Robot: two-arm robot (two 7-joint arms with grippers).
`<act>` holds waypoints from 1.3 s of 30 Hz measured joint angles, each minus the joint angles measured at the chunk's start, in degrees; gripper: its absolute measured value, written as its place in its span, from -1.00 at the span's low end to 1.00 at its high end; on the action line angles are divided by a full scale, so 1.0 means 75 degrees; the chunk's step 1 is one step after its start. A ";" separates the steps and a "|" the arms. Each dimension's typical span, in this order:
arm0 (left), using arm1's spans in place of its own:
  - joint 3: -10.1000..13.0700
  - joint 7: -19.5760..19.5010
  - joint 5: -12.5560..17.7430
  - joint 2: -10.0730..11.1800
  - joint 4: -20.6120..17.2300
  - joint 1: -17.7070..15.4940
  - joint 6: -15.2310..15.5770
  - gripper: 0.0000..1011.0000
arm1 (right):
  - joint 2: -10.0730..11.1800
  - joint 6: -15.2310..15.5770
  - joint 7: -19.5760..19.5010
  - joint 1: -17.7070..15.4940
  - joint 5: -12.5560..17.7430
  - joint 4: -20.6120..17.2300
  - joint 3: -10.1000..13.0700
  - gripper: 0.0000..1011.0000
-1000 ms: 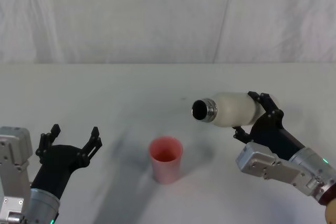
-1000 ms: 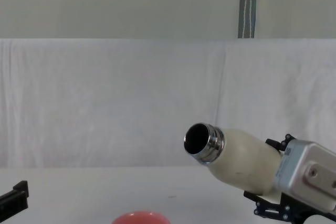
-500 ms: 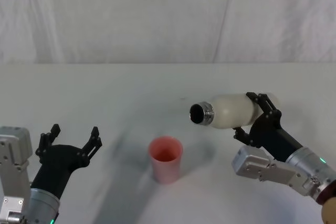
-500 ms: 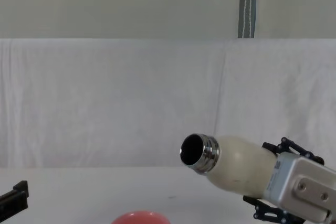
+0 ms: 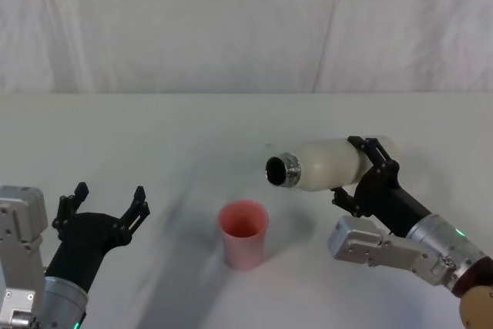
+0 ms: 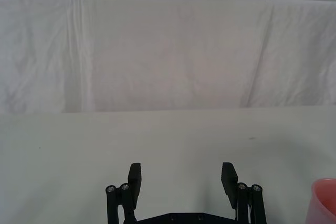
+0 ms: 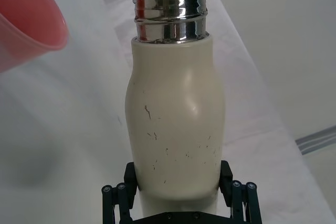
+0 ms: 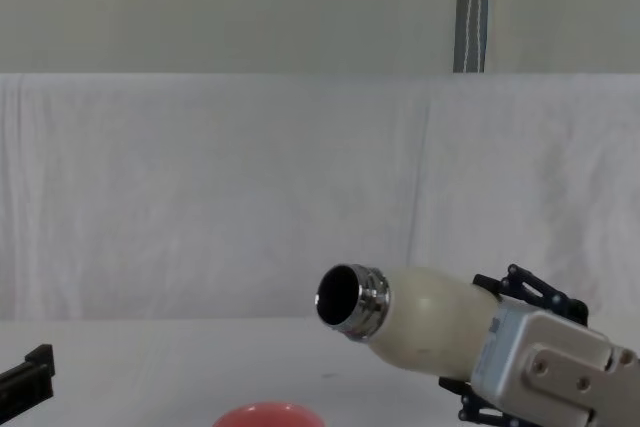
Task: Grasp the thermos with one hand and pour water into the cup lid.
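Observation:
The cream-white thermos (image 5: 323, 166) hangs nearly level above the table, held by my right gripper (image 5: 362, 175), which is shut on its body. Its open steel neck (image 5: 279, 170) points left, a little to the right of and above the pink cup lid (image 5: 244, 233). The cup lid stands upright on the table with its mouth up. From the right wrist, the thermos (image 7: 176, 124) runs away from the fingers (image 7: 131, 174) and the cup lid (image 7: 26, 22) sits to the left of its neck. In the chest view the thermos (image 8: 415, 317) hovers up and to the right of the cup lid. My left gripper (image 5: 104, 209) rests open at the near left.
A white cloth covers the table (image 5: 154, 136) and the wall behind. Open tabletop lies between the left gripper and the cup lid, and behind both. A grey post (image 8: 471, 9) stands beyond the backdrop.
The right gripper has carried the thermos left and lower, tipping its neck down toward the cup lid. The left gripper has stayed still.

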 joint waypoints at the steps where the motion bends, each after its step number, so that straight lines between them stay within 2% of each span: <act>1: 0.0000 0.0000 0.0000 0.0000 0.0000 0.0000 0.0000 0.98 | -0.0013 -0.0020 -0.0008 0.0030 -0.0019 0.0026 -0.0034 0.89; 39: 0.0000 0.0000 0.0000 0.0000 0.0000 0.0000 0.0000 0.98 | -0.0102 -0.0054 -0.0314 0.0574 -0.0523 0.0425 -0.0555 0.89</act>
